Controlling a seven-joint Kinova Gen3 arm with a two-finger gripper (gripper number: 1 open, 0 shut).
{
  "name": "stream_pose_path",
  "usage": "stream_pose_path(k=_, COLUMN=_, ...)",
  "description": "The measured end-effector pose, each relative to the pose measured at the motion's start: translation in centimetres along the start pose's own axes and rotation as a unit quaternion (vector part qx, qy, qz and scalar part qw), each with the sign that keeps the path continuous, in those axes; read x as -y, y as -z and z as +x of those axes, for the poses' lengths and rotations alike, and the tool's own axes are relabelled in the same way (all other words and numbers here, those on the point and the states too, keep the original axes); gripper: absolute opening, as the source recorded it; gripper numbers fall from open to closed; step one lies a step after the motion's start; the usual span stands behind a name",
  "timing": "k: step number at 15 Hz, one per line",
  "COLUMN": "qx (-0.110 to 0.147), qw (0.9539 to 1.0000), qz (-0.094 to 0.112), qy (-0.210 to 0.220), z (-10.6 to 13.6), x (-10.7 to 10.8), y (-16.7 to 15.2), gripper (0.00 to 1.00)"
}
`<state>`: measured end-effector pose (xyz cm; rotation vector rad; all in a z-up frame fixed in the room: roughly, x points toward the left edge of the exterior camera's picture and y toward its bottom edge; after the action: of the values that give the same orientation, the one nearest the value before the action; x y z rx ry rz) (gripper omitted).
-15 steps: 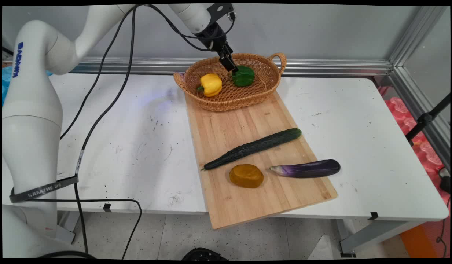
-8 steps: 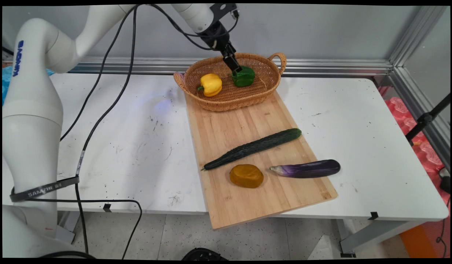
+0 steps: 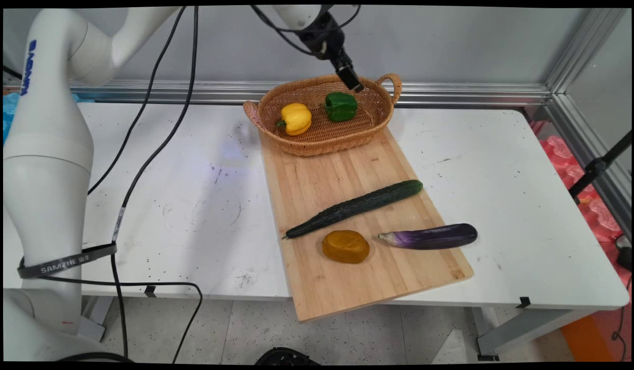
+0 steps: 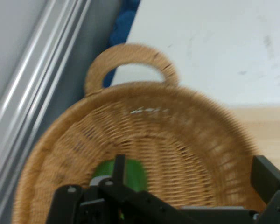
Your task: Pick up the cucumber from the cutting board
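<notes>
The tool [image 3: 354, 85] hung above the far rim of the wicker basket [image 3: 317, 144], its fingers spread apart and holding nothing. Just below it, inside the basket, lay a green pepper [image 3: 341, 106], with a yellow pepper [image 3: 295, 118] near it. The basket stood on the far end of a wooden board [image 3: 347, 277] on the table [image 3: 167, 195]. On the board's near half lay a cucumber [image 3: 355, 207], an orange lump [image 3: 345, 246] and an eggplant [image 3: 430, 236].
</notes>
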<state>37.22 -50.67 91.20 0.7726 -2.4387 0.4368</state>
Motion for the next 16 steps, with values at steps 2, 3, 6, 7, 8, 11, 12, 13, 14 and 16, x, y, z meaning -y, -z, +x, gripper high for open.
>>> stream_pose_path(k=2, qx=0.0, qw=0.9999, qz=-0.01, qy=0.009, z=1.2, x=-1.7, y=0.9, gripper=1.0)
stream_pose_path(k=3, qx=0.0, qw=0.9998, qz=-0.016, qy=0.014, z=1.7, x=-2.8, y=1.4, gripper=1.0)
stream_pose_path(k=6, qx=0.004, qw=0.9992, qz=-0.031, qy=0.024, z=2.5, x=-5.2, y=2.7, gripper=1.0)
stream_pose_path(k=7, qx=0.006, qw=0.9989, qz=-0.037, qy=0.028, z=2.7, x=-6.2, y=3.2, gripper=1.0)
stream_pose_path(k=8, qx=0.01, qw=0.9986, qz=-0.042, qy=0.031, z=2.7, x=-7.1, y=3.7, gripper=1.0)
stream_pose_path(k=11, qx=0.023, qw=0.9975, qz=-0.056, qy=0.037, z=2.2, x=-9.1, y=5.0, gripper=1.0)
stream_pose_path(k=12, qx=0.029, qw=0.9969, qz=-0.062, qy=0.038, z=1.9, x=-9.9, y=5.6, gripper=1.0)
stream_pose_path(k=13, qx=0.034, qw=0.9964, qz=-0.066, qy=0.041, z=1.4, x=-10.6, y=6.0, gripper=1.0)
stream_pose_path(k=14, qx=0.041, qw=0.9957, qz=-0.071, qy=0.043, z=0.9, x=-11.4, y=6.6, gripper=1.0)
stream_pose_path(k=16, qx=0.055, qw=0.9943, qz=-0.079, qy=0.046, z=-0.5, x=-13.2, y=7.7, gripper=1.0)
